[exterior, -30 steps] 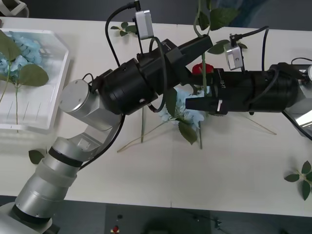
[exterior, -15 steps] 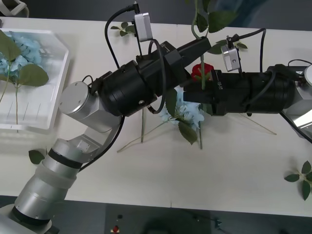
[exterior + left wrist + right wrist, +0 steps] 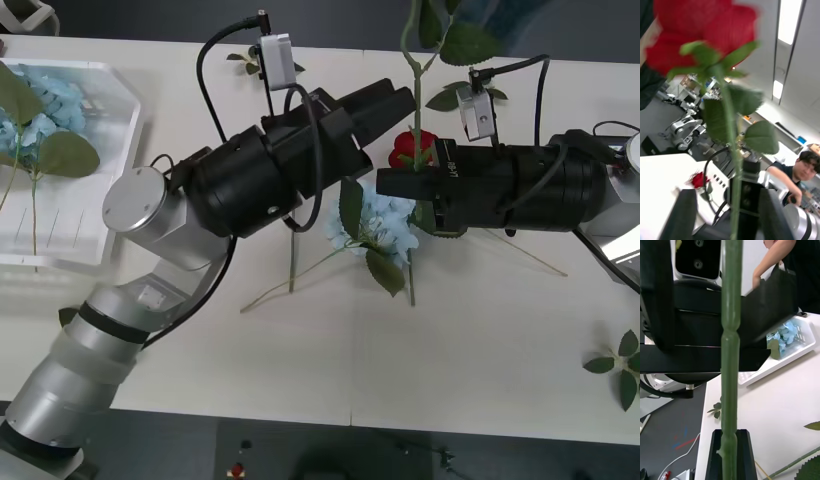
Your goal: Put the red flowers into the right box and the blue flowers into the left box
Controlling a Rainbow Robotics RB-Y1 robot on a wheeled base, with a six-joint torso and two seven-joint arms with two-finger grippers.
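Note:
A red flower (image 3: 412, 148) lies on the middle of the table, the green stem (image 3: 730, 352) of another running straight up above it. My right gripper (image 3: 395, 183) is shut on that stem far down from its bloom. My left gripper (image 3: 385, 100) is open at the stem's left; its fingers (image 3: 681, 213) stand apart on either side of the stem (image 3: 733, 180), not touching it. A blue flower (image 3: 385, 225) lies on the table under both grippers. The left box (image 3: 110, 180) at the far left holds more blue flowers (image 3: 45, 95). A pale edge of the right box (image 3: 620, 245) shows at the far right.
Loose green leaf sprigs lie at the front right (image 3: 620, 365), at the back (image 3: 260, 60) and by the left arm (image 3: 72, 320). Bare thin stems (image 3: 290, 270) cross the table under the arms. A person (image 3: 797, 176) sits in the room behind.
My left gripper let go of the rose stem, opened and began to draw back to the left. The right gripper closed on the rose stem.

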